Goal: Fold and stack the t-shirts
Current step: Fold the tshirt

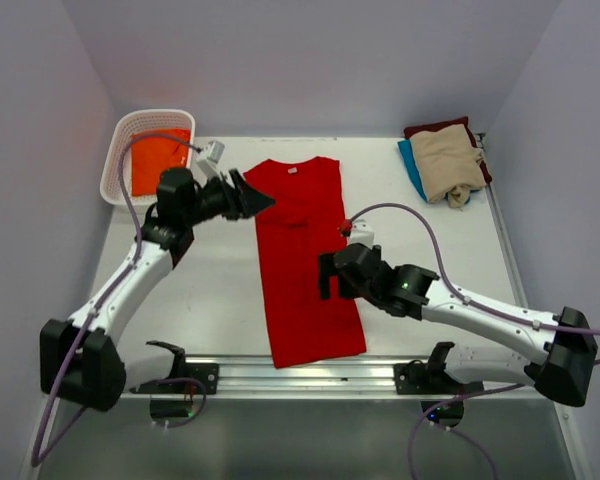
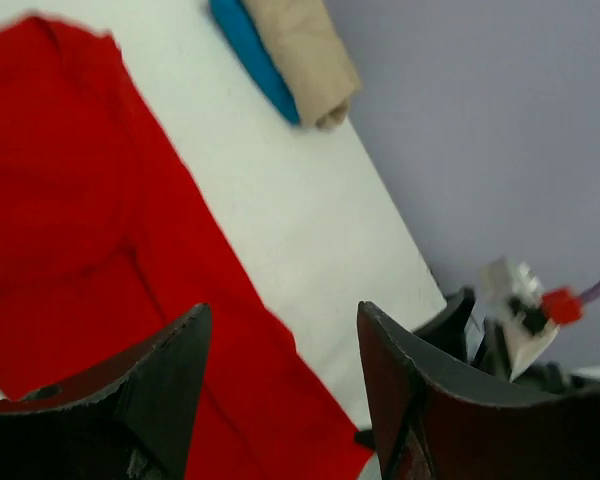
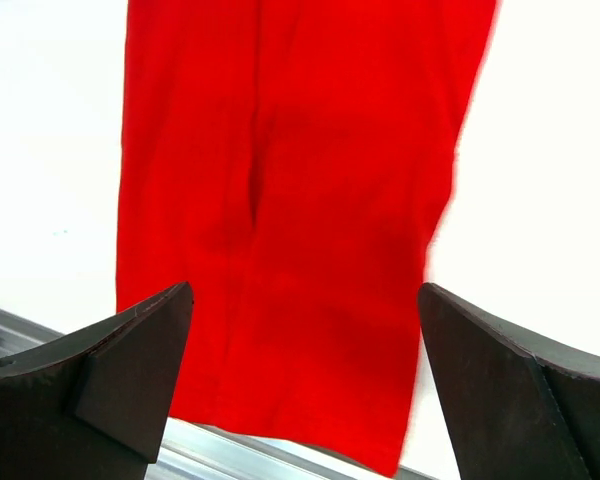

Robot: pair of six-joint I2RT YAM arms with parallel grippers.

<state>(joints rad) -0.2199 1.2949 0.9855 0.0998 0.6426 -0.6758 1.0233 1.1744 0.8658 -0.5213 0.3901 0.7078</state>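
The red t-shirt point(image 1: 305, 260) lies flat in the middle of the table as a long narrow strip, collar and white tag at the far end. My left gripper point(image 1: 263, 202) hovers over its upper left edge, open with nothing between the fingers; its wrist view shows the red cloth point(image 2: 90, 230) below. My right gripper point(image 1: 325, 273) is open above the shirt's right side, empty, with the shirt's cloth point(image 3: 290, 250) under its wide jaws. A stack of folded shirts sits far right: beige point(image 1: 447, 165) on blue point(image 1: 412, 168) and maroon point(image 1: 438, 128). An orange shirt point(image 1: 160, 158) lies in the basket.
The white slotted basket point(image 1: 117, 160) stands at the far left corner. A metal rail point(image 1: 310, 375) runs along the near table edge between the arm bases. Grey walls close in both sides and the back.
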